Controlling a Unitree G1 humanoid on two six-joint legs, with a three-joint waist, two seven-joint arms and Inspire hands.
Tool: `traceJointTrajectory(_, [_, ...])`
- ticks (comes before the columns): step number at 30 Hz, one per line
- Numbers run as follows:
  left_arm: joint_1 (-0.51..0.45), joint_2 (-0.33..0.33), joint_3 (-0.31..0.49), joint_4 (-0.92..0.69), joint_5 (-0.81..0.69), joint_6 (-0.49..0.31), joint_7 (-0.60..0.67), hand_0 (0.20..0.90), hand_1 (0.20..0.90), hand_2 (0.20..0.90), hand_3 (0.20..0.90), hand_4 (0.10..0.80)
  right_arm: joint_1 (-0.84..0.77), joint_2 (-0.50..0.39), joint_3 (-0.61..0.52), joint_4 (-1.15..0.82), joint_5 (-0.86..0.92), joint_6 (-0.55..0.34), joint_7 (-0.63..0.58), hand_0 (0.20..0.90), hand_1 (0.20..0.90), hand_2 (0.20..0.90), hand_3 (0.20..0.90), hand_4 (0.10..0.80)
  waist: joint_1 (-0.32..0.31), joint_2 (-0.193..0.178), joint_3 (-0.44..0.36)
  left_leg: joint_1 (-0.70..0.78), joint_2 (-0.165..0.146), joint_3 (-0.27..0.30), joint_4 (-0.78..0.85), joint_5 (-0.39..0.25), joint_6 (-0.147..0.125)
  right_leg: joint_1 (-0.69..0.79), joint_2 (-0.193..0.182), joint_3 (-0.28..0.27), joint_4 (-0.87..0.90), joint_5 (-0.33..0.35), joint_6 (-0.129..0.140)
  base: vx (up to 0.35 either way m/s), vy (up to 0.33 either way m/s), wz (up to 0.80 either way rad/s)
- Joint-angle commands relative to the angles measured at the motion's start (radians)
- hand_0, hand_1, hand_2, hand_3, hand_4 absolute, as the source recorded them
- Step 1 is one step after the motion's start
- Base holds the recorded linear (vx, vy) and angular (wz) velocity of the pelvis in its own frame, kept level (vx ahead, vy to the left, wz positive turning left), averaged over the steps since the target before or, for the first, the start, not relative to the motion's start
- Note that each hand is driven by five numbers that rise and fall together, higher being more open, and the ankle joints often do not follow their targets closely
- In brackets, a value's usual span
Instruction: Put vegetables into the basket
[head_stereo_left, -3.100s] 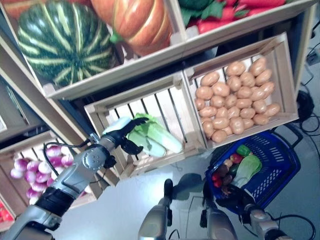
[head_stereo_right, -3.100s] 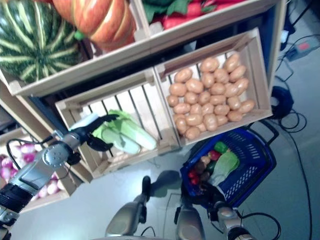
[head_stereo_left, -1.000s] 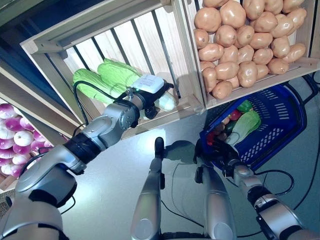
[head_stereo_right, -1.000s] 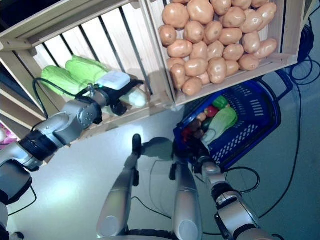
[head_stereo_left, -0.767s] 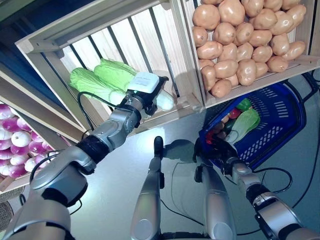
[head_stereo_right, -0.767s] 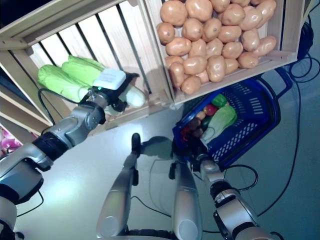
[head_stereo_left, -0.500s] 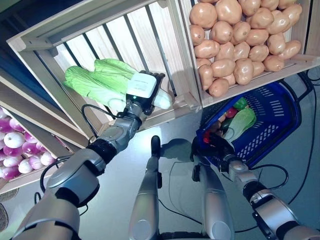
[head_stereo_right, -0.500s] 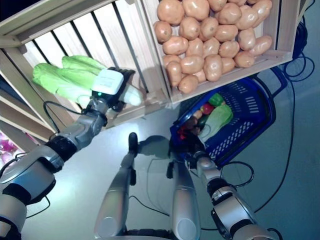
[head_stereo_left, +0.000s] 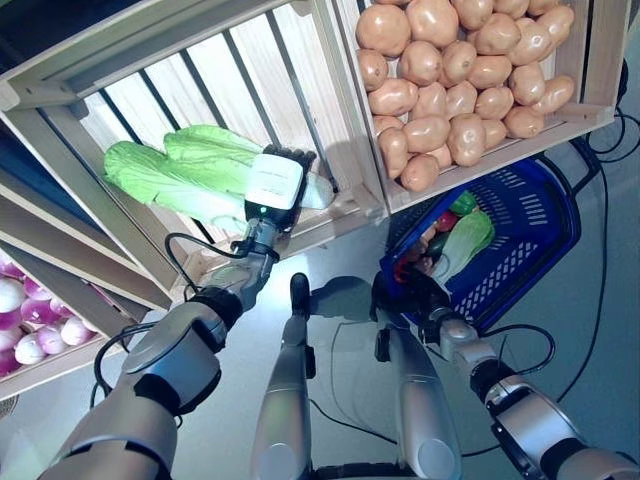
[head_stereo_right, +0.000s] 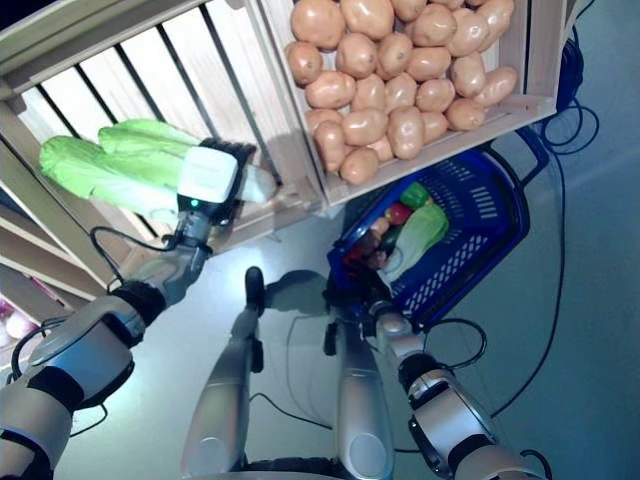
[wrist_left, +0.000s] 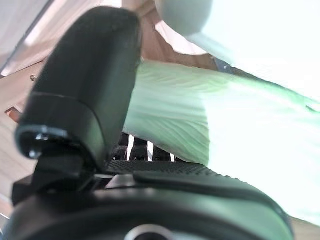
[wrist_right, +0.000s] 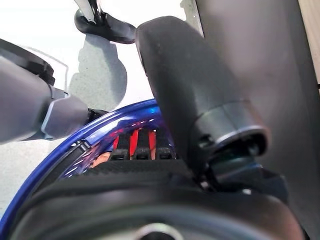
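The left arm comes up from about 7 o'clock in the head views and reaches straight into the slatted wooden crate (head_stereo_left: 300, 80). The left hand (head_stereo_left: 275, 185), its back under a white cover, lies on top of the cabbages (head_stereo_left: 190, 175) with the fingers (head_stereo_left: 295, 155) pointing toward 1 o'clock. In the left wrist view the thumb (wrist_left: 85, 85) stands up beside a pale green cabbage leaf (wrist_left: 200, 130) that fills the space past the palm; the thumb is close against the leaf, but whether the fingers are spread or curled round it cannot be told, since they lie out of sight behind the vegetable. The cabbages lie side by side in the lower part of the crate, leafy ends toward 9 o'clock, pale stems toward 3 o'clock near the crate's front rail.

At 3 o'clock from that crate a second crate holds a heap of potatoes (head_stereo_left: 450, 70).

The right arm comes in from 5 o'clock and bends up toward the blue basket (head_stereo_left: 530, 230), which hangs low at about 3 o'clock, below the potato crate. The right hand (head_stereo_left: 415, 290) is at the basket's near rim. In the right wrist view the thumb (wrist_right: 195, 90) stands over the blue rim (wrist_right: 120, 117), and the hand is open, not holding the basket. Inside the basket lie a cabbage (head_stereo_left: 465, 240), a green pepper (head_stereo_left: 462, 203) and a red vegetable (head_stereo_left: 445, 222), with darker pieces toward the hand.
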Motion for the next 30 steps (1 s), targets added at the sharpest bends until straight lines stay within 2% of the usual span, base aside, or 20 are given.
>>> traceJointTrajectory(1, [-0.058,-0.012,0.083,0.028,0.014,-0.025,0.088,0.300,0.300,0.300,0.300,0.400,0.003,-0.023,0.025,-0.056,0.028,-0.007,-0.037,0.900,0.900,0.900,0.900,0.800,-0.008,-0.015,-0.002,-0.057,-0.032,0.012,0.061,-0.031,-0.024,0.067,0.028,0.018,-0.070,0.040,0.026,-0.010,0.017,-0.06])
traceJointTrajectory(7, [-0.034,-0.018,0.092,0.015,0.029,0.007,0.090,0.300,0.300,0.300,0.300,0.400,0.013,-0.020,0.022,-0.068,0.026,-0.007,-0.038,0.900,0.900,0.900,0.900,0.800,-0.008,-0.011,-0.002,-0.037,-0.035,0.013,0.061,-0.039,-0.023,0.081,0.027,0.016,-0.066,0.033,0.027,-0.002,0.005,-0.04])
traceJointTrajectory(11, [-0.002,-0.014,0.105,-0.013,0.061,-0.027,0.150,0.300,0.300,0.300,0.300,0.400,0.032,-0.019,0.020,-0.086,0.034,-0.013,-0.047,0.900,0.900,0.900,0.900,0.800,-0.003,-0.007,-0.002,0.019,-0.037,0.009,0.048,-0.047,-0.021,0.132,0.022,0.012,-0.078,0.029,0.029,0.000,0.000,0.00])
traceJointTrajectory(15, [0.048,0.035,0.149,-0.112,0.070,-0.094,0.216,0.300,0.300,0.300,0.300,0.400,0.100,-0.048,-0.008,-0.153,0.109,-0.060,-0.026,0.900,0.900,0.900,0.900,0.800,0.000,0.002,-0.021,0.095,-0.035,0.004,0.031,-0.057,-0.023,0.209,0.014,0.006,-0.102,0.022,0.030,0.075,0.017,-0.02])
traceJointTrajectory(18, [0.146,0.086,0.218,-0.241,0.075,-0.146,0.275,0.300,0.300,0.300,0.300,0.400,0.196,-0.076,-0.051,-0.250,0.119,-0.109,-0.006,0.900,0.900,0.900,0.900,0.800,0.005,0.011,-0.060,0.147,-0.028,0.006,0.008,-0.064,-0.024,0.259,0.007,0.000,-0.131,0.021,0.033,0.132,0.018,-0.04])
traceJointTrajectory(21, [0.322,0.140,0.348,-0.452,0.093,-0.190,0.311,0.300,0.300,0.300,0.300,0.400,0.347,-0.105,-0.102,-0.419,0.108,-0.131,0.015,0.900,0.900,0.900,0.900,0.800,0.019,0.017,-0.110,0.211,-0.019,0.005,-0.033,-0.068,-0.024,0.325,-0.004,-0.010,-0.168,0.020,0.039,0.153,0.005,-0.04])
traceJointTrajectory(24, [0.467,0.162,0.458,-0.614,0.070,-0.239,0.340,0.300,0.300,0.300,0.300,0.400,0.456,-0.117,-0.158,-0.535,0.091,-0.158,0.035,0.900,0.900,0.900,0.900,0.800,0.028,0.020,-0.149,0.265,-0.017,-0.006,-0.061,-0.074,-0.023,0.386,-0.014,-0.022,-0.196,0.016,0.041,0.137,0.000,0.01])
traceJointTrajectory(25, [0.484,0.164,0.470,-0.630,0.068,-0.245,0.340,0.300,0.300,0.300,0.300,0.400,0.467,-0.117,-0.161,-0.546,0.090,-0.159,0.036,0.900,0.900,0.900,0.900,0.800,0.026,0.020,-0.152,0.273,-0.017,-0.008,-0.065,-0.074,-0.024,0.396,-0.014,-0.024,-0.200,0.016,0.041,0.153,0.004,0.03])
traceJointTrajectory(27, [0.621,0.150,0.613,-0.772,0.004,-0.353,0.306,0.300,0.300,0.300,0.300,0.400,0.549,-0.099,-0.228,-0.658,0.059,-0.155,0.047,0.900,0.900,0.900,0.900,0.800,0.032,0.023,-0.188,0.333,-0.016,-0.021,-0.093,-0.077,-0.024,0.461,-0.018,-0.034,-0.227,0.011,0.041,0.190,0.010,0.09])
traceJointTrajectory(28, [0.639,0.149,0.629,-0.790,0.001,-0.356,0.298,0.300,0.300,0.300,0.300,0.400,0.559,-0.099,-0.230,-0.670,0.056,-0.156,0.047,0.900,0.900,0.900,0.900,0.800,0.030,0.024,-0.190,0.343,-0.016,-0.022,-0.098,-0.077,-0.024,0.472,-0.018,-0.035,-0.233,0.012,0.041,0.238,0.008,0.14])
traceJointTrajectory(29, [0.728,0.131,0.705,-0.863,-0.008,-0.369,0.274,0.300,0.300,0.300,0.300,0.400,0.618,-0.086,-0.281,-0.741,0.044,-0.154,0.079,0.900,0.900,0.900,0.900,0.800,0.033,0.026,-0.219,0.380,-0.015,-0.026,-0.121,-0.075,-0.025,0.515,-0.021,-0.041,-0.257,0.013,0.044,0.212,0.000,0.10])
traceJointTrajectory(30, [0.760,0.127,0.733,-0.893,-0.024,-0.378,0.261,0.300,0.300,0.300,0.300,0.400,0.644,-0.086,-0.296,-0.773,0.040,-0.153,0.090,0.900,0.900,0.900,0.900,0.800,0.035,0.026,-0.231,0.394,-0.014,-0.026,-0.130,-0.074,-0.025,0.531,-0.021,-0.043,-0.267,0.014,0.045,0.243,-0.003,0.15])
